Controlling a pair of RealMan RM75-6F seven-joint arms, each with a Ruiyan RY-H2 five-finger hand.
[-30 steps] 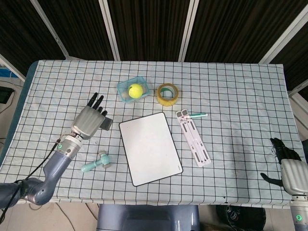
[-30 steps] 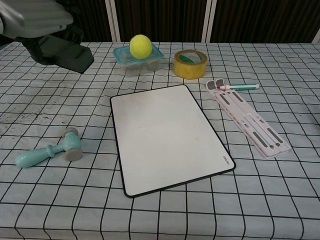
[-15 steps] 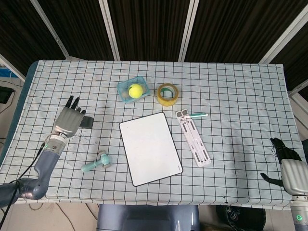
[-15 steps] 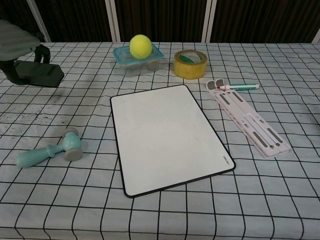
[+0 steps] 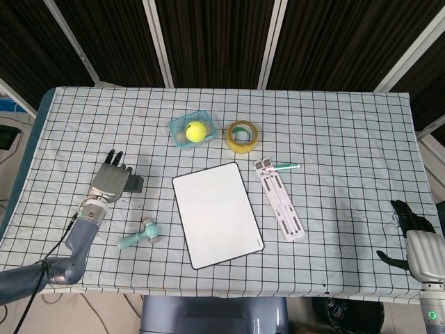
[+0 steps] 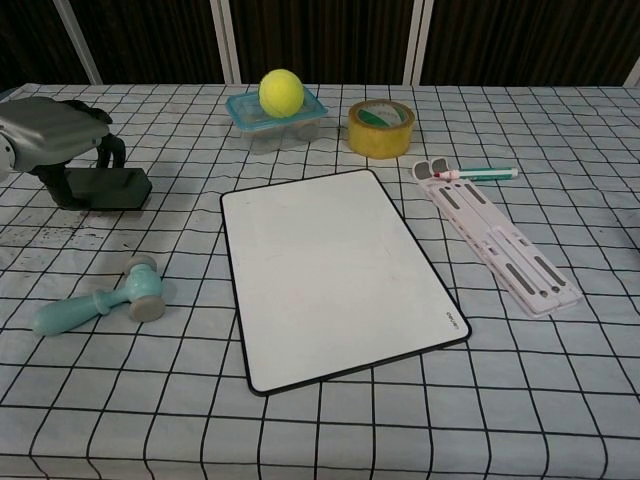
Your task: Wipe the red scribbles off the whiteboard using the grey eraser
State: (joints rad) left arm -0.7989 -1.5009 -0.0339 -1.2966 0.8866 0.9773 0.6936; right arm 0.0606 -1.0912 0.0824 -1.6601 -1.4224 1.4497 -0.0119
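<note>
Near the table's left edge, our left hand gripped the grey eraser, fingers curled over its top, the block resting on or just above the checked cloth; which of the two we could not tell. Just in front of it lay a mint toy hammer. The whiteboard sat at the table's middle, tilted slightly, and its face looked white with no red scribbles we could make out in either view, so we judged the wiping done and the step in hand to be setting the eraser down. To do that well, we judged the eraser should be lowered flat until the cloth carried it, then the fingers opened evenly and lifted straight up, so that nothing dragged it toward the hammer. Behind the whiteboard stood a tennis ball in a blue tub and a roll of yellow tape; to its right lay a pink folding stand touched by a green marker. At the table's front right corner our right hand hung clear of the work, fingers apart, holding nothing.
</note>
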